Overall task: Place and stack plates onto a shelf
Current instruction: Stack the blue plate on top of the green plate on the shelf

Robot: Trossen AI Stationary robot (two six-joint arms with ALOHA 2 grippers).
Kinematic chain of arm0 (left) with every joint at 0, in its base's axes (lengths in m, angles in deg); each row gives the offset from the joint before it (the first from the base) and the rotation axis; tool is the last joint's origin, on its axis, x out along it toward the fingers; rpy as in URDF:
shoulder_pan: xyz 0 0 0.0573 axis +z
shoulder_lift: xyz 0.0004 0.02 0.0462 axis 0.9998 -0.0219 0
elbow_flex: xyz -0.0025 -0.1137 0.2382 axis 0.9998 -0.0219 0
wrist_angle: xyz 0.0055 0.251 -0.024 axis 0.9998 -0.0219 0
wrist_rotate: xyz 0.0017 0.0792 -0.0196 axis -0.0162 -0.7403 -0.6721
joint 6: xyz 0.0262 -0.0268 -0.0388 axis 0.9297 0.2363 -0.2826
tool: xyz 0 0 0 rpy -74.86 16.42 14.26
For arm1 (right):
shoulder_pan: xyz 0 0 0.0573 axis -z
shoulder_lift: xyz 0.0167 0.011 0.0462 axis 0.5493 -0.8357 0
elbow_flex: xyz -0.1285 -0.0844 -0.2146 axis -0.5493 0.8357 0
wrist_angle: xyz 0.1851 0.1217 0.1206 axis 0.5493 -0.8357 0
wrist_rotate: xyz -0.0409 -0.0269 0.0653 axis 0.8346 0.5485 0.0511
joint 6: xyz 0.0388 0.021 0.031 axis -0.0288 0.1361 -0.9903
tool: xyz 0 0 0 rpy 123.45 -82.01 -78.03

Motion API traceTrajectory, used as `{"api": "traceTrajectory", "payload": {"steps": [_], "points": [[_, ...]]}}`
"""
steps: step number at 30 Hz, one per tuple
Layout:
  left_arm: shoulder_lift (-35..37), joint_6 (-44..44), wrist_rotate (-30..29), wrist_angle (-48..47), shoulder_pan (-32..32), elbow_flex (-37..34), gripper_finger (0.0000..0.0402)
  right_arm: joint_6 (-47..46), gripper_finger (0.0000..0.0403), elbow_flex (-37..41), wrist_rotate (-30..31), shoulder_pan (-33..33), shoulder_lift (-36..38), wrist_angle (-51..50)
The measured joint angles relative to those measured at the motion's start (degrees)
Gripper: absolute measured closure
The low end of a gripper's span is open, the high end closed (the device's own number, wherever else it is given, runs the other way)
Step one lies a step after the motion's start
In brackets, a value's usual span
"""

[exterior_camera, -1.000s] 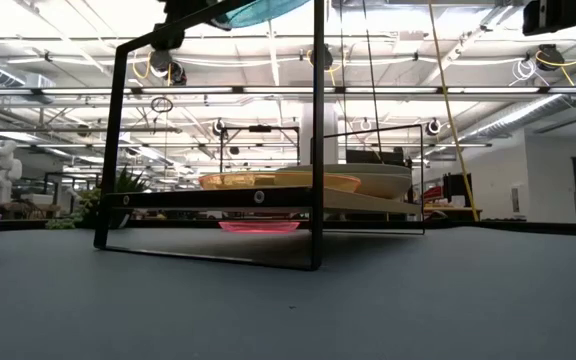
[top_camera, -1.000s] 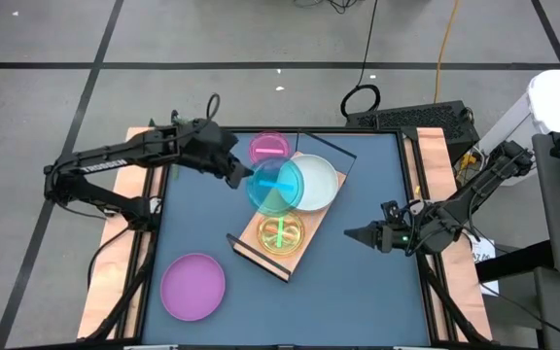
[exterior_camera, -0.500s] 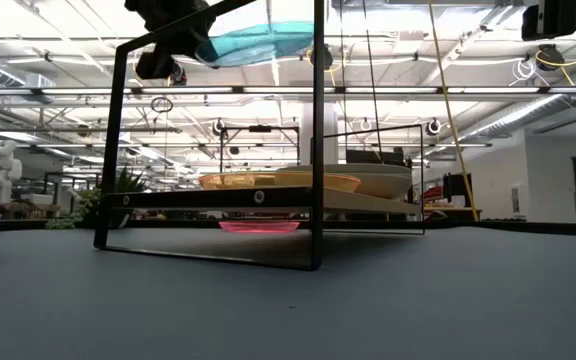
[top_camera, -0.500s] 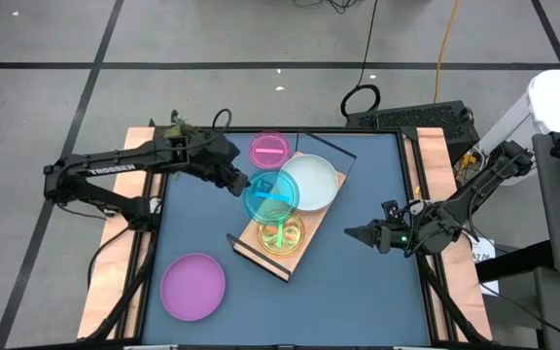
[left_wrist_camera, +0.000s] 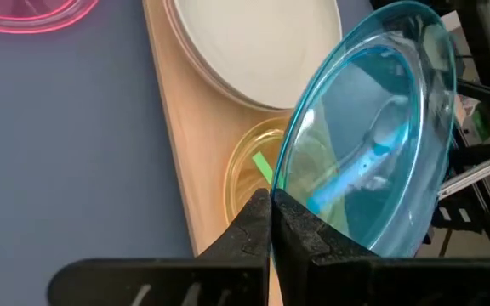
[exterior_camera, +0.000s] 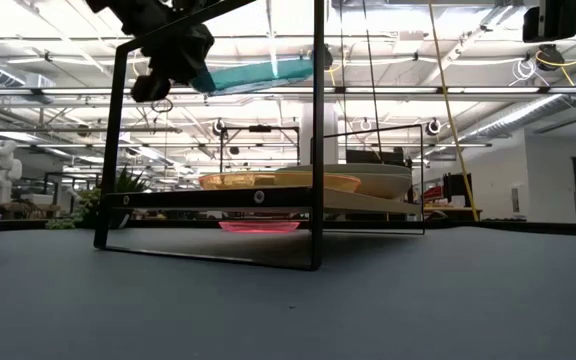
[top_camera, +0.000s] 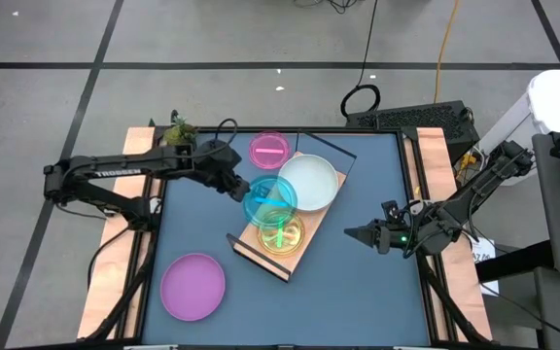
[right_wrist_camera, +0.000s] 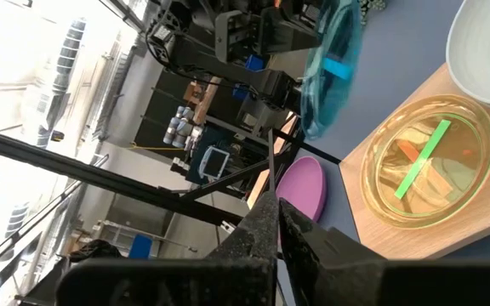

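Nearest, at seven o'clock, a round opaque purple plastic plate [top_camera: 192, 286] lies alone on the dark blue table [top_camera: 358, 282], open mat around it. Centrally, the long light-wood shelf [top_camera: 261, 255] carries a translucent orange-yellow plate [top_camera: 282, 234] and a pale white plate [top_camera: 313, 181]. Above them the left gripper [top_camera: 239, 188] pinches a translucent blue plate [top_camera: 270, 198] by its rim. Farther, at twelve, a pink translucent plate [top_camera: 269, 148] lies. At three o'clock the right gripper [top_camera: 353, 233] hangs closed, empty.

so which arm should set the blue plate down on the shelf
Left. Its pincer is shut on the blue plate, holding it above the shelf over the orange plate. The right pincer sits shut and empty off to the side.
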Motion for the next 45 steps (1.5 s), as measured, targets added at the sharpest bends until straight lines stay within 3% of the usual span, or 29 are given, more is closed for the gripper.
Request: {"api": "traceTrajectory", "payload": {"steps": [14, 45], "points": [[-0.5, -2.8, -0.2, 13.1, -1.8, -7.9, 0.0399, -0.3, 0.0403, 0.0, -0.2, 0.0, 0.0, -0.5], [-5.5, -0.6, -2.8, 18.2, -8.3, -9.2, 0.0399, -3.5, 0.0403, 0.0, -0.1, 0.0, 0.0, -1.7]]}}
